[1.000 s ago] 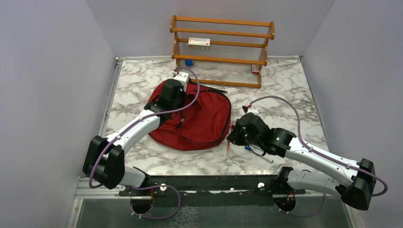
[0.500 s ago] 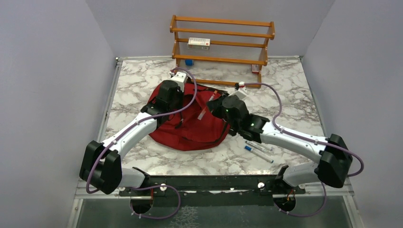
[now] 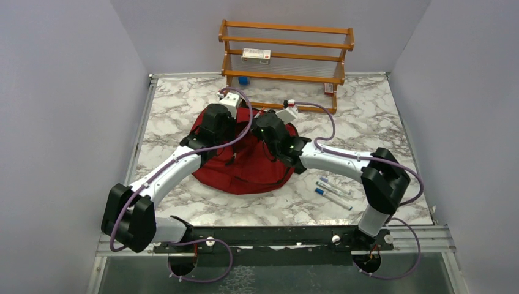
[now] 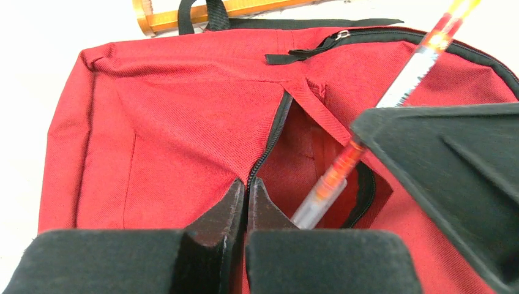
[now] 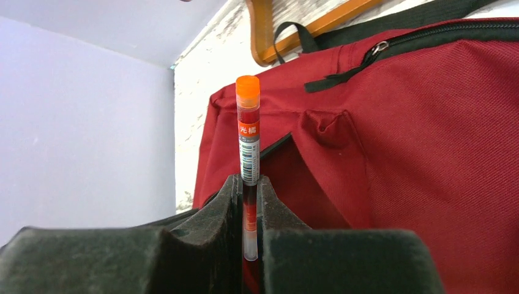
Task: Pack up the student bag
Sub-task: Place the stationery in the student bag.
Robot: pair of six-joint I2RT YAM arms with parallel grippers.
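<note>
Since the student bag (image 3: 245,168) is soft, limp red cloth that sags instead of holding shape, its zip edge (image 4: 269,141) or black straps (image 4: 215,11) look the surest holds. It lies right under both pincers. The left pincer (image 4: 247,195) is pressed together on the pocket's zip edge, apparently holding it agape. Just beside it, the right pincer (image 5: 248,205) pinches an orange-capped pen (image 5: 248,110) over that gap. The pen's label (image 5: 248,147) carries white characters and a barcode, neither legible.

The student bag (image 4: 153,141) is being recorded as matt, coarse-woven dark-red cloth; the pen (image 5: 248,135) as clear glossy plastic; the right gripper (image 5: 249,179) as matt black plastic; the rack (image 3: 287,28) as varnished wood; the table (image 3: 367,116) as smooth, faintly glossy, marble-patterned.
</note>
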